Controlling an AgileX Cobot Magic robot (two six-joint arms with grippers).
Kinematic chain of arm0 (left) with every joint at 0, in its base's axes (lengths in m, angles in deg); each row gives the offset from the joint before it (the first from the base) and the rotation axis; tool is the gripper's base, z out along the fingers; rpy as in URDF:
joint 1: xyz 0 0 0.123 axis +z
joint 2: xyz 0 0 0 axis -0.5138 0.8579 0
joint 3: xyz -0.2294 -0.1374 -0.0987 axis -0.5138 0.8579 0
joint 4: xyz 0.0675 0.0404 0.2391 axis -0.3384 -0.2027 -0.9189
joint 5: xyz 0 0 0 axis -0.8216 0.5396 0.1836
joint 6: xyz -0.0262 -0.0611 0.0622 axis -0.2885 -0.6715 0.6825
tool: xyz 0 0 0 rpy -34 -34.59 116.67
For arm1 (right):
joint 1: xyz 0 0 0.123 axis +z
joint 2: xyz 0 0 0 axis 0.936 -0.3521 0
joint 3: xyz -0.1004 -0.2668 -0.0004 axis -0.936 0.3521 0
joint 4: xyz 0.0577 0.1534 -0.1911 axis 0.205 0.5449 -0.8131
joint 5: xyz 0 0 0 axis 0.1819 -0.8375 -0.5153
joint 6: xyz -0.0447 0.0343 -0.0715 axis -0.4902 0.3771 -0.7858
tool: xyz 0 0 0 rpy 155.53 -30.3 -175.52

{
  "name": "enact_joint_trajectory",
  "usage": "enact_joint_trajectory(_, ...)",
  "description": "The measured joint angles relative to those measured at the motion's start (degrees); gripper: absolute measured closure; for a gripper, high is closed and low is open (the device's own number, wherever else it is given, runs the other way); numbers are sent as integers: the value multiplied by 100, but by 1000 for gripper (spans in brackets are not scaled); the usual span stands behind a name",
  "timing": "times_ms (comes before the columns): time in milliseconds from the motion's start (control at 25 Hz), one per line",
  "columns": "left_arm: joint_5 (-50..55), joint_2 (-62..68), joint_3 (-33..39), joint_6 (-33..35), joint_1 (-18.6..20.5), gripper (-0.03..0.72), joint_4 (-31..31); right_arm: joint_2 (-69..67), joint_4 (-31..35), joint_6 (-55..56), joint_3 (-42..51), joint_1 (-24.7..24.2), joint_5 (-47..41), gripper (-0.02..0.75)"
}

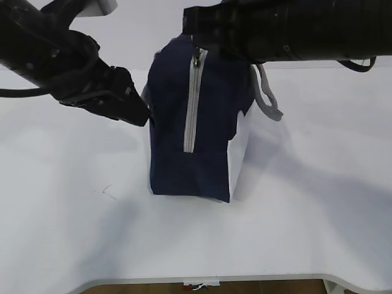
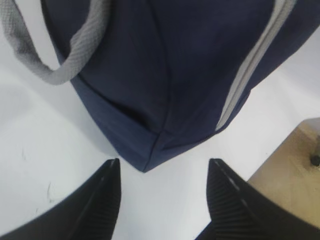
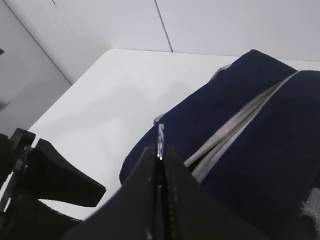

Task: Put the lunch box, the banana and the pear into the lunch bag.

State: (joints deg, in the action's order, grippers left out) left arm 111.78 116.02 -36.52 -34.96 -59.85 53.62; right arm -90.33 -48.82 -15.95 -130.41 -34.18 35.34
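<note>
Metal is showing as a thin sliver between the right gripper's [image 3: 160,165] closed fingers, most likely the zipper's ring pull [image 3: 160,141], so this gripper is pinching it at the top of the bag [image 1: 196,122]. The left gripper [image 2: 162,192] is standing wide, its two dark fingers [image 2: 102,200] spread on either side of the bag's lower corner, near the fabric but gripping nothing. The bag is sitting upright on the white table [image 1: 306,214], its grey zipper [image 1: 192,104] running down the face toward the camera and looking closed only below the pull, a grey strap [image 1: 269,98] hanging on the far side. The fabric is creasing under its own weight, so I judge it soft and light, likely to slide or fold when the pull is tugged; the open gripper would do best bracing the side or seam while the other draws the ring. The ring looks small and smooth and could be slipping out of a shallow pinch. The right arm is covering the bag's top in the exterior view, so the zipper's upper end is hidden. Lunch box, banana and pear are appearing in no view.
</note>
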Motion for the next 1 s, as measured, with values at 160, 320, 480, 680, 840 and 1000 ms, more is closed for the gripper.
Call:
enact_joint_trajectory(160, -288, 51, 0, 400, -11, 258, 344, 0, 173, 0, -10, 0, -48, 724)
enact_joint_trajectory(320, -672, 282, 0, 645, -11, 256, 560, 0, 336, 0, -10, 0, -58, 724)
enact_joint_trajectory(480, -910, 523, 0, 1166, -11, 274, 1011, -10, 376, 0, -13, 0, -58, 724)
enact_joint_trajectory(680, -922, 649, 0, 1668, -11, 476, 1471, -10, 385, 0, -23, 0, -96, 724)
enact_joint_trajectory(840, -747, 649, 0, 1731, -11, 671, 1302, -21, 385, 0, -23, 0, -153, 724)
enact_joint_trajectory(1000, -380, 649, 0, 1739, -11, 690, 744, -30, 272, 0, -25, 0, -153, 724)
